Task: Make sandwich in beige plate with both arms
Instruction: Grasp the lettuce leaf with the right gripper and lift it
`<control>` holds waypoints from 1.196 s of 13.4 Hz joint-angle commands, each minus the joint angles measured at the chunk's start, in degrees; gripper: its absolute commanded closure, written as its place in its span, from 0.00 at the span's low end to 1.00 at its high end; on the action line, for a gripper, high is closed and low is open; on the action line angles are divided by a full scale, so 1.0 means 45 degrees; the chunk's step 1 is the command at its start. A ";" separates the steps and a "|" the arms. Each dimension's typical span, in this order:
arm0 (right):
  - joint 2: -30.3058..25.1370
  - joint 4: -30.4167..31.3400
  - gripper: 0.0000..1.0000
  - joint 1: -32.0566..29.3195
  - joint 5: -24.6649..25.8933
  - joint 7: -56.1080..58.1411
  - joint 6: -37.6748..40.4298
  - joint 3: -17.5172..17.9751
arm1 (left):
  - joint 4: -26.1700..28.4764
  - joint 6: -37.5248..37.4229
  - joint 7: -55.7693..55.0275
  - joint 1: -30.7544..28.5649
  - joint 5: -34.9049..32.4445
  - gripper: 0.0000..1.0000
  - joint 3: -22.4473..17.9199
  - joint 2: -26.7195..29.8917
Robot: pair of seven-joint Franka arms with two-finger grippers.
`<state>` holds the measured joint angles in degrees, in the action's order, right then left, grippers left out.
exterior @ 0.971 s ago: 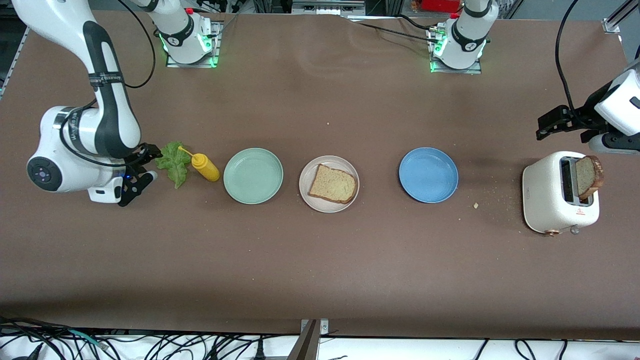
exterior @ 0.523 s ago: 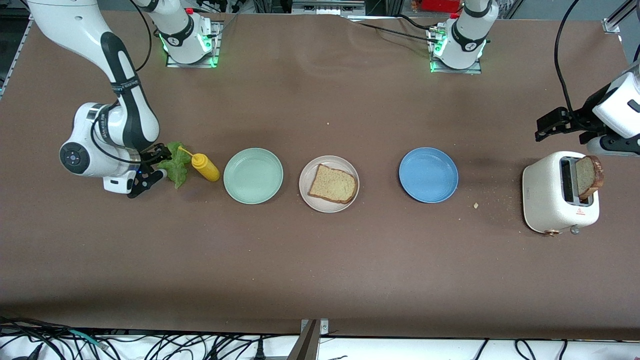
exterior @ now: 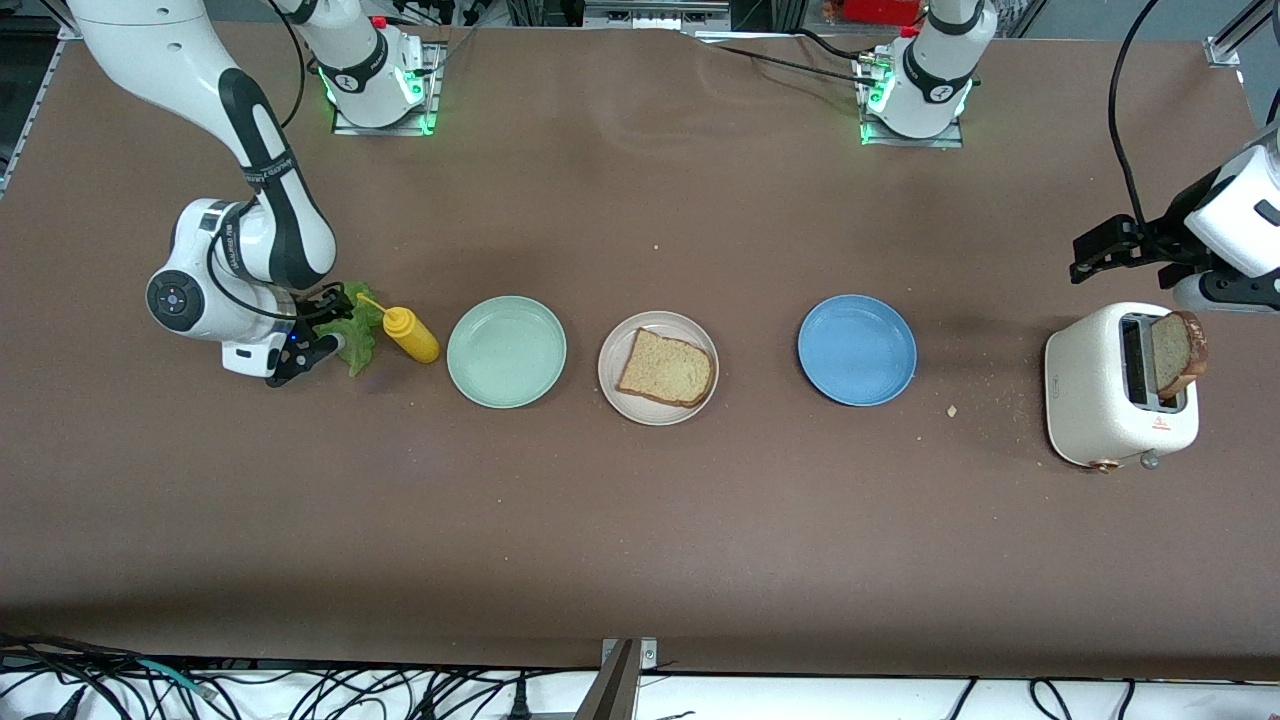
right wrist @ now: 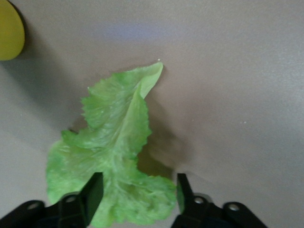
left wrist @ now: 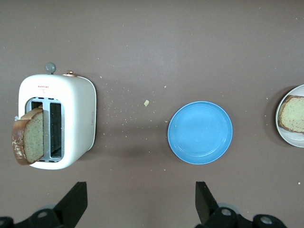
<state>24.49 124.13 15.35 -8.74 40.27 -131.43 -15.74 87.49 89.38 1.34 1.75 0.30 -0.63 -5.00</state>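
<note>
The right claw [exterior: 322,335] is sitting low at the right arm's end of the desk [exterior: 640,530], its two fingers [right wrist: 92,194] spread on either side of the broad, frilly end of the lettuce leaf [right wrist: 114,156]; the leaf is lying flat on the desk between them, and the frames are not showing the fingers pressing into it. Just beside the leaf, on the side away from the right claw, a yellow squeeze bottle [exterior: 408,333] is lying on its side, with the mint-green plate [exterior: 506,351] next along the row. The beige plate [exterior: 657,412] is resting well apart from the right claw, near the middle of the desk, and is carrying one bread slice [exterior: 666,367] lying flat inside its rim. The blue plate [exterior: 856,349] is lying between the beige plate and the white toaster [exterior: 1110,395]. The left claw [left wrist: 137,204] is hanging in the air at the left arm's end of the desk, its fingers spread fully apart and holding nothing; the left arm is waiting there. The toaster is standing below and beside the left claw, with a second, darker-crusted toast slice [left wrist: 29,141] sticking up out of one of its slots, and crumbs [left wrist: 146,102] are lying scattered on the desk between the toaster and the blue plate.
</note>
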 commanded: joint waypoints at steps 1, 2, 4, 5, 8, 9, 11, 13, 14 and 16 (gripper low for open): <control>0.0026 0.0266 0.90 -0.0032 -0.0360 -0.0180 -0.0247 0.0098 | 0.0088 0.0119 0.0054 0.0001 0.0305 0.00 -0.0017 0.0057; 0.0027 0.0247 1.00 -0.0032 -0.0420 -0.0199 -0.0228 0.0099 | 0.0088 0.0119 0.0054 0.0001 0.0305 0.00 -0.0017 0.0057; 0.0046 0.0208 1.00 -0.0013 -0.0440 -0.0199 -0.0227 0.0099 | 0.0069 0.0139 0.0054 -0.0019 0.0285 0.00 -0.0017 0.0057; 0.0027 0.0188 1.00 -0.0013 -0.0440 -0.0199 -0.0227 0.0099 | 0.0088 0.0119 0.0054 -0.0019 0.0247 0.00 -0.0017 0.0057; -0.0090 -0.0045 1.00 -0.0013 -0.0421 -0.0025 -0.0072 0.0099 | 0.0108 0.0119 0.0054 -0.0019 0.0246 0.00 -0.0017 0.0057; -0.0168 -0.0066 1.00 -0.0013 -0.0421 -0.0004 -0.0052 0.0099 | 0.0108 0.0119 0.0054 -0.0019 0.0246 0.00 -0.0017 0.0057; -0.0635 -0.0240 1.00 -0.0013 -0.0363 -0.0023 0.0045 0.0040 | 0.0108 0.0119 0.0054 -0.0019 0.0246 0.00 -0.0017 0.0057; -0.0793 -0.0766 1.00 -0.0013 -0.0148 -0.0023 0.0880 0.0020 | 0.0166 0.0119 0.0054 -0.0038 0.0246 0.00 -0.0017 0.0057; -0.0813 -0.1214 1.00 -0.0013 -0.0109 -0.0023 0.1505 0.0001 | 0.0147 0.0119 0.0054 -0.0038 0.0246 0.00 -0.0017 0.0057; -0.0871 -0.2539 1.00 -0.0013 0.0397 -0.0043 0.3162 -0.0329 | 0.0147 0.0119 0.0054 -0.0038 0.0246 0.00 -0.0017 0.0057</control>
<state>21.53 117.67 15.36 -8.92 40.08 -123.91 -15.88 87.50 89.38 1.34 1.74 0.30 -0.63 -5.18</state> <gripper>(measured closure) 0.960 0.000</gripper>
